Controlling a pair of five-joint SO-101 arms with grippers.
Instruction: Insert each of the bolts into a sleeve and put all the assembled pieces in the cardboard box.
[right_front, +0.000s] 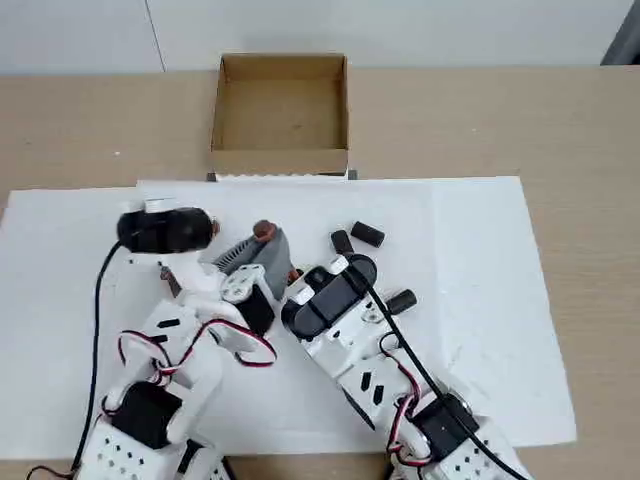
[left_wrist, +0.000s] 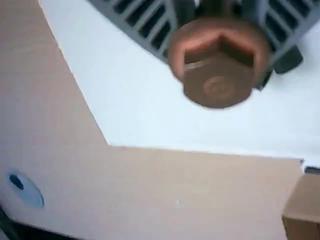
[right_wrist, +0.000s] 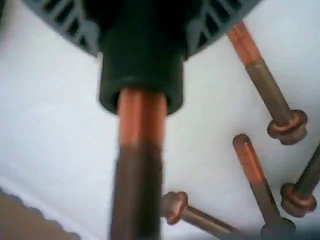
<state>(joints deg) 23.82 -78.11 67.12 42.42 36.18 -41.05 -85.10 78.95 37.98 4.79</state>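
Cardboard box (right_front: 280, 160) was plain tan-brown inside and out. Table (right_front: 580, 120) was a light tan wood tone, with one small blue spot (left_wrist: 17, 182) on it. Paper sheet (right_front: 480, 260) was white and unpatterned.

Loose sleeves (right_front: 367, 234) were black, and so was the held sleeve (right_wrist: 141, 60). Held bolt (left_wrist: 217, 65) had a coppery brown head. Loose bolts (right_wrist: 265, 85) had bright orange-copper shank tips that dulled to brown toward the heads.

Left gripper (right_front: 262, 243) and right gripper (right_wrist: 141, 30) were dark grey, with a slotted rib pattern on the fingers (left_wrist: 135, 25). Arms (right_front: 340, 340) had white shells, black motor blocks, and red, white and black wiring.
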